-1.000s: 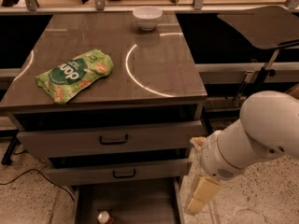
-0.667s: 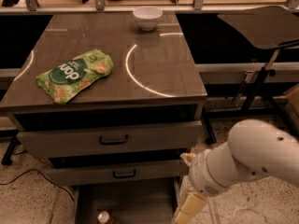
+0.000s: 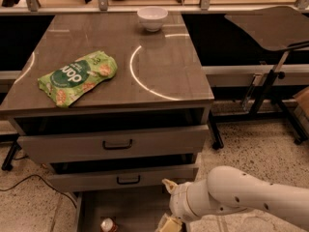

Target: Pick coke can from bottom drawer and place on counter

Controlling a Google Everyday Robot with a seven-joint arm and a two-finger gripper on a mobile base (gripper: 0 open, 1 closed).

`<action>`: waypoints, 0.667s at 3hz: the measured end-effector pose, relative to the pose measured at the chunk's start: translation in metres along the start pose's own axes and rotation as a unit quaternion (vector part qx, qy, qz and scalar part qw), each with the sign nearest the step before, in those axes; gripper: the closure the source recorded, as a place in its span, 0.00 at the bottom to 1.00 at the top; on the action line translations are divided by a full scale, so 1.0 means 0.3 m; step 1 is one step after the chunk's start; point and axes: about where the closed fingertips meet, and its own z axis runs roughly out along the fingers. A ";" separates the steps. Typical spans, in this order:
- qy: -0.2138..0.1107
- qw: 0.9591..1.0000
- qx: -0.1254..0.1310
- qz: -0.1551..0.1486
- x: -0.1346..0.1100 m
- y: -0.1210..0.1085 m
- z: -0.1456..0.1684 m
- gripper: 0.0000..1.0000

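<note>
- claw [image 3: 166, 223] sits at the bottom edge of the view, over the right side of the open bottom drawer [image 3: 133, 208]. it is partly cut off by the frame, so i cannot tell how far open it is.
- claw is not on the coke can [image 3: 108, 224]. the can is to its left with bare drawer floor between them.
- arm [image 3: 241, 197]: thick white link comes in from the lower right and slopes down-left to the wrist. the wrist is just below the right end of the middle drawer's front.
- coke can stands upright in the bottom drawer, left of centre, near the frame's lower edge. only its silver top and red shoulder show.
- bottom drawer is pulled out well past the two above it. grey floor, and a thin left wall is visible.
- middle drawer and top drawer [image 3: 72, 146] both stand slightly out, each with a black handle.
- table [image 3: 164, 76] above: glossy grey-brown top with white ring marks.
- green snack bag [image 3: 77, 77] lies flat on the left part of the table.
- white bowl [image 3: 152, 18] is at the table's back edge, well apart from the bag.
- dark tilted panel [image 3: 270, 28] on a stand, right of the table.
</note>
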 end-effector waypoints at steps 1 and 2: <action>-0.002 1.000 -0.001 0.003 0.005 0.004 0.012 0.00; -0.014 1.000 -0.012 0.017 0.046 0.041 0.107 0.00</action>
